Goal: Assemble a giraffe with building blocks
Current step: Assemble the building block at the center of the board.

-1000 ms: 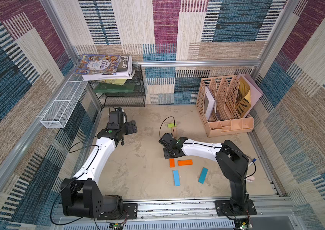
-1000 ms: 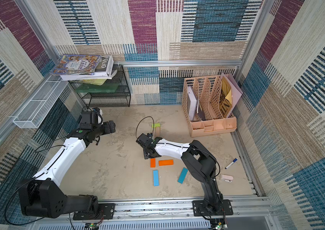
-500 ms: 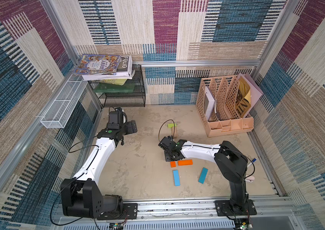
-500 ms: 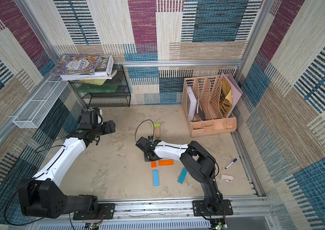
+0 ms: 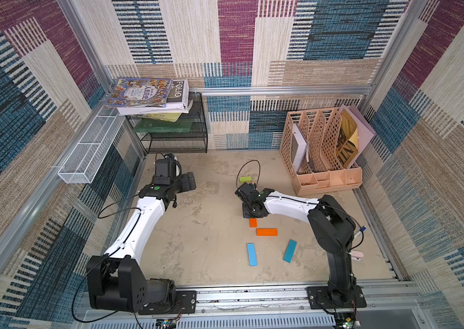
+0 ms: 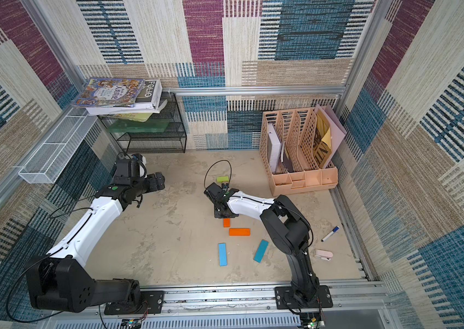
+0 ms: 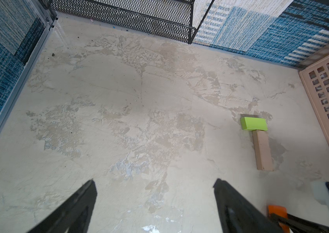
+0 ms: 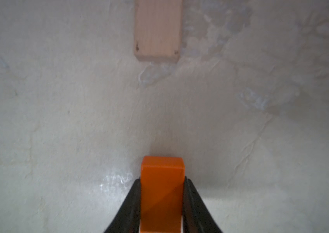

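Observation:
My right gripper (image 8: 162,180) is shut on an orange block (image 8: 162,193), held low over the floor. Only the block's end (image 5: 253,222) shows from under the wrist in both top views. Ahead of it lies the tan block (image 8: 157,30), touching the lime-green block (image 7: 254,123) at its far end. A second orange block (image 5: 266,232) and two blue blocks (image 5: 251,254) (image 5: 290,250) lie flat nearer the front. My left gripper (image 7: 154,181) hangs open and empty over bare floor at the back left (image 5: 188,182).
A peach file organiser (image 5: 324,179) stands at the back right and a black mesh rack (image 5: 176,139) with books at the back left. A white wire basket (image 5: 88,153) hangs on the left wall. A marker (image 6: 330,234) and a pink object (image 6: 323,254) lie front right.
The right gripper's jaws have closed onto the orange block. The left arm has not moved.

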Controlling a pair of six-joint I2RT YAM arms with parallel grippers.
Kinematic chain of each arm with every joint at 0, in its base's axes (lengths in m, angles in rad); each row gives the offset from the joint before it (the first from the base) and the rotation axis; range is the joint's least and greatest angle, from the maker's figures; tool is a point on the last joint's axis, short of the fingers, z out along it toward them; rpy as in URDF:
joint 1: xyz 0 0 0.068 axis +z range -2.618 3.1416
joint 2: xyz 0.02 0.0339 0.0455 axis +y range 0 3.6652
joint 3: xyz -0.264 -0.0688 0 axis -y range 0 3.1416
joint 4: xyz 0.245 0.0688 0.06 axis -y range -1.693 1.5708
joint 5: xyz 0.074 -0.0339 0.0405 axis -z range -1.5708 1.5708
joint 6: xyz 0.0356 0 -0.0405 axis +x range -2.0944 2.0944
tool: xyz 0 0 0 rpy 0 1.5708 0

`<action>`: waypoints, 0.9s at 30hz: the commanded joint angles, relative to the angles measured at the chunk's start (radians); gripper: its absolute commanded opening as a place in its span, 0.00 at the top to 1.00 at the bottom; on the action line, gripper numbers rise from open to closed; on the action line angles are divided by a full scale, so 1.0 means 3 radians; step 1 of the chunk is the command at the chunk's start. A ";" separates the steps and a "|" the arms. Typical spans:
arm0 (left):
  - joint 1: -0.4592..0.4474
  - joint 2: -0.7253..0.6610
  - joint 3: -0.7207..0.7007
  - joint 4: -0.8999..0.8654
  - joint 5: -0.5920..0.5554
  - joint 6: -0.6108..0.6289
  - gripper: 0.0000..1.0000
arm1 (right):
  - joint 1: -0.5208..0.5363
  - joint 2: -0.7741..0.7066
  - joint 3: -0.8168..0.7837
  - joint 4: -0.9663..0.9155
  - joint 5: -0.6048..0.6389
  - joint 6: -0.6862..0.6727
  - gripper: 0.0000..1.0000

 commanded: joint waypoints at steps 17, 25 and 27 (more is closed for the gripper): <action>-0.0002 -0.0014 0.0008 0.0006 0.0039 0.0001 0.05 | -0.0152 0.0385 0.0474 -0.0167 0.0019 -0.0128 0.68; -0.0002 -0.0013 0.0012 0.0005 0.0039 0.0008 0.05 | -0.0165 0.0506 0.0631 -0.0224 0.0031 -0.0124 0.67; -0.0001 -0.0014 0.0015 0.0005 0.0039 0.0002 0.05 | -0.0171 0.0519 0.0640 -0.0222 0.0024 -0.0122 0.67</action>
